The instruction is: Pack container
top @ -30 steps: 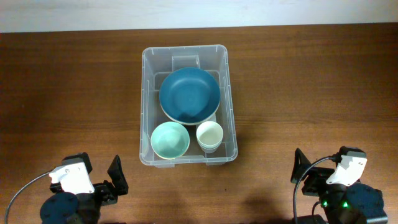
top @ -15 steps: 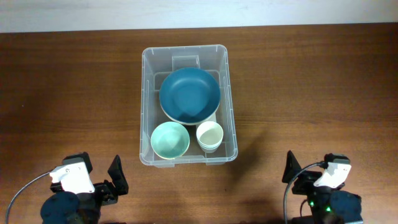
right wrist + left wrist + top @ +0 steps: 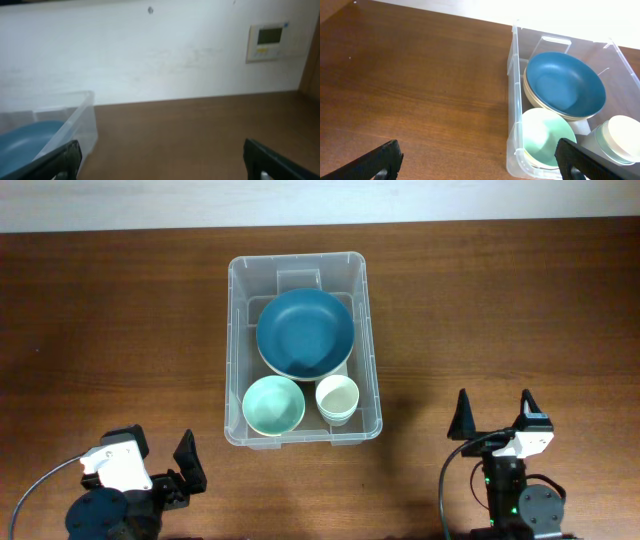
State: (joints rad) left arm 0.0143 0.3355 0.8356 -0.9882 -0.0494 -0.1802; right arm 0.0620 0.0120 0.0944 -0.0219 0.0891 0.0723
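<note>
The clear plastic container [image 3: 232,350] stands at the table's middle. It holds a dark blue bowl [image 3: 305,332] at the back, a mint green bowl [image 3: 273,404] at front left and a white cup [image 3: 337,395] at front right. My left gripper [image 3: 158,450] is open and empty, near the front edge, left of the container. The left wrist view shows the container [image 3: 512,75], the blue bowl [image 3: 565,85], the mint bowl [image 3: 547,137] and the cup [image 3: 622,137] ahead of the left gripper [image 3: 480,170]. My right gripper [image 3: 495,415] is open and empty at front right. The right wrist view shows a container corner [image 3: 75,120].
Bare brown wood table [image 3: 520,310] lies on both sides of the container. The right wrist view shows a white wall with a small thermostat panel [image 3: 270,42] beyond the table's far edge.
My right arm has shifted left and turned, so its open fingers now point toward the far side. The left arm and the container's contents have not moved.
</note>
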